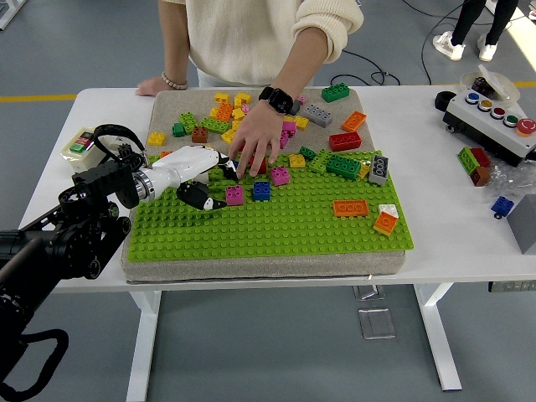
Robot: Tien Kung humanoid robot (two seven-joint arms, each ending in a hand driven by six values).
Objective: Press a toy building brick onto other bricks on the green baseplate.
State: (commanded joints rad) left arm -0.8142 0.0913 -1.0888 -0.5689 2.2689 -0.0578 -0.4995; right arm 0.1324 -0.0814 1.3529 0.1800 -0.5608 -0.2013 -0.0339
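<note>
The green baseplate (276, 234) lies on a beige mat in the middle of the table. My left hand (214, 186), white with black tips, hovers over the plate's far left part. Its fingers are spread from the thumb and hold nothing. A pink brick (234, 195) sits just right of the thumb, with a blue brick (262, 191) beside it. A person's hand (255, 142) with a black watch reaches down onto a red brick (260, 167), its fingertips almost touching mine. My right arm is out of view.
Several loose bricks (219, 117) lie on the mat behind the plate. More bricks stand on the plate: orange (350, 208), green (342, 165), grey (378, 170). A button box (494, 117) sits far right, a small switch box (84, 144) far left. The person's other hand (159, 84) rests on the table's far edge.
</note>
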